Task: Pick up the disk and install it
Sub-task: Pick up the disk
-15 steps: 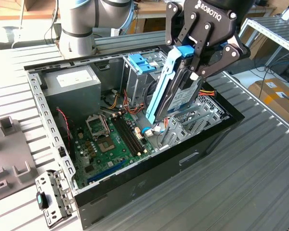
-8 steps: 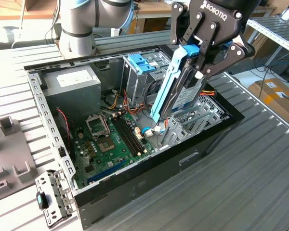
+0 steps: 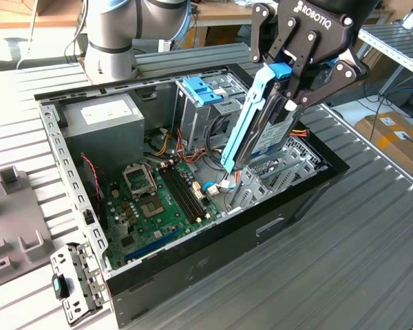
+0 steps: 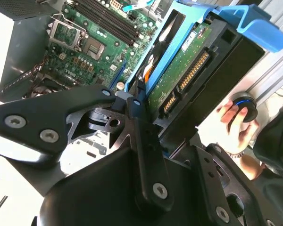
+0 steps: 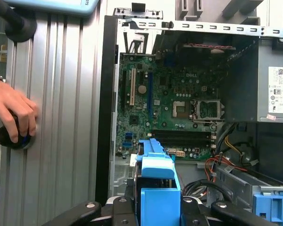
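The disk [image 3: 267, 130], a silver hard drive with blue plastic side rails, hangs on edge and tilted over the open computer case [image 3: 213, 244], its lower end dipping inside near the exterior view's right wall. My gripper [image 3: 294, 86] is shut on its upper end. In the second wrist view the disk's [image 4: 186, 70] green circuit-board side and connectors face the camera, clamped between my gripper's [image 4: 172, 110] black fingers. In the first wrist view the disk's blue rail [image 5: 156, 181] stands between the fingers of my gripper [image 5: 156, 209], above the motherboard.
Inside the case lie a green motherboard [image 3: 151, 203], a grey power-supply box [image 3: 100, 120] and a metal drive cage with a light-blue bracket [image 3: 208, 89]. A person's hand [image 5: 12, 113] rests on a black knob on the ribbed table beside the case. Grey fixtures [image 3: 14, 206] stand at the exterior view's left.
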`<state>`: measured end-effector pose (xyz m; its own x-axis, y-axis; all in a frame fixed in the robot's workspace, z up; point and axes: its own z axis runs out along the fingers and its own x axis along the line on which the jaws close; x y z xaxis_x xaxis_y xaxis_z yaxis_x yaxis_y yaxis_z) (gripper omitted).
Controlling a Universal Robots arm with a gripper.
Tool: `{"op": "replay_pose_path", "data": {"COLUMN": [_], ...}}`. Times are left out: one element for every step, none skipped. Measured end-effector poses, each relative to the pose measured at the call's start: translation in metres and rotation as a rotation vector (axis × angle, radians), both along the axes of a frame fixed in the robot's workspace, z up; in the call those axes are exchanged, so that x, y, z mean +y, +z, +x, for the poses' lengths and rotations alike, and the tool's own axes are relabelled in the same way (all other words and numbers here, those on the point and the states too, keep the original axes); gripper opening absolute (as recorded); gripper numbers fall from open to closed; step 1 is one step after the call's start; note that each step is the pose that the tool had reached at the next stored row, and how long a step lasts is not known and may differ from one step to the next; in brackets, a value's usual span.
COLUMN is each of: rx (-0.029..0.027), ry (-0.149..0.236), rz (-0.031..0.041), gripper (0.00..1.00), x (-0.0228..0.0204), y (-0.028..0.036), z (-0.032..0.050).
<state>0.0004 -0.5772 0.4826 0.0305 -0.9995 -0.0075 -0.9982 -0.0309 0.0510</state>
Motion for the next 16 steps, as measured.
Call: {"op": "replay_pose_path", "data": {"rx": [0.0,0.0,0.0,0.0001,0.0,0.0,0.0,0.0,0.0,0.0,0.0,0.0,0.0,0.0,0.0,0.0], "ry": [0.0,0.0,0.0,0.0,0.0,0.0,0.0,0.0,0.0,0.0,0.0,0.0,0.0,0.0,0.0,0.0], "rz": [-0.0001,-0.0002,-0.0003,-0.0004,-0.0005,-0.0005,-0.0004,-0.0004,-0.0004,-0.0005,-0.0006,-0.0006,-0.0006,-0.0006,-0.0007,-0.0007], "gripper": [0.36,0.36,0.36,0.36,0.36,0.36,0.36,0.36,0.36,0.36,0.36,0.36,0.36,0.36,0.36,0.36], "x": [0.0,0.0,0.0,0.0,0.0,0.0,0.0,0.0,0.0,0.0,0.0,0.0,0.0,0.0,0.0,0.0], "y": [0.0,0.0,0.0,0.0,-0.0001,-0.0001,-0.0002,-0.0002,-0.0002,-0.0003,-0.0003,-0.0002,-0.0003,-0.0004,-0.0004,-0.0004], "z": [0.0013,0.0023,0.0035,0.0044,0.0061,0.0071,0.0081,0.0092,0.0101,0.0114,0.0123,0.0132,0.0141,0.0159,0.0168,0.0179]}}
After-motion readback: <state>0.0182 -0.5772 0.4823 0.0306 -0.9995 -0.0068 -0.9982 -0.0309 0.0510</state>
